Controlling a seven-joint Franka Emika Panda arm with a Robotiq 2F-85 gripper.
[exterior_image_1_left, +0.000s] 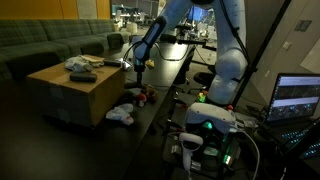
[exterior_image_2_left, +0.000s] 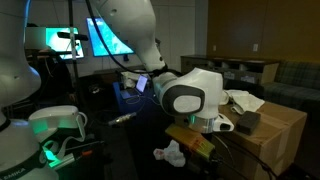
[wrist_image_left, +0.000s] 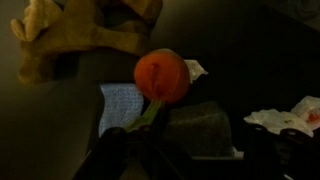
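In the wrist view a round orange toy fruit (wrist_image_left: 161, 76) with a green stem (wrist_image_left: 148, 115) lies on the table below the camera. The stem runs down toward my gripper (wrist_image_left: 185, 150), whose dark fingers (wrist_image_left: 105, 155) are shut on a dark grey thing. In an exterior view the gripper (exterior_image_1_left: 138, 68) hangs beside the corner of a cardboard box (exterior_image_1_left: 80, 90), above the table. In the other exterior view the white wrist (exterior_image_2_left: 190, 95) hides most of the gripper; a yellow-orange thing (exterior_image_2_left: 190, 140) shows just beneath it.
A white cloth (exterior_image_1_left: 120, 115) and small red items (exterior_image_1_left: 140, 96) lie on the table under the arm. The box top carries clutter (exterior_image_1_left: 82, 68). A sofa (exterior_image_1_left: 50, 45) stands behind. A crumpled white piece (wrist_image_left: 285, 118) and a tan cloth (wrist_image_left: 70, 35) lie below.
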